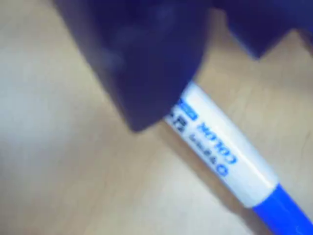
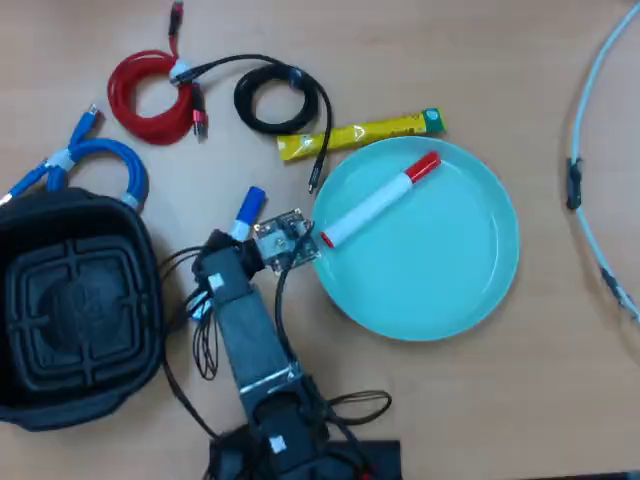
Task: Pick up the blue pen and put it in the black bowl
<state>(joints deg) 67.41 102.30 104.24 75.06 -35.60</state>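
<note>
Wrist view: the claw (image 1: 146, 93) is a dark blurred mass directly over the blue pen (image 1: 222, 152), covering the upper end of the white barrel. The blue cap points toward the lower right. The jaws are partly open and do not yet grip the barrel.

Overhead view: the arm reaches up from the bottom edge, its head over the pen (image 2: 248, 208), which lies on the counter (image 2: 520, 400) with the blue cap, some white barrel and the other end peeking out.

Judged step: the grasp, pen not yet lifted. The next move calls for a firm close across the barrel, a lift, then a swing to the view's left to the black bowl (image 2: 75, 310), near the arm.

Farther out: turquoise plate (image 2: 450, 290) holding a red-capped marker (image 2: 375, 203), yellow sachet (image 2: 365, 132), coiled red, black and blue cables. Pale wood-grain surface, evenly lit.
</note>
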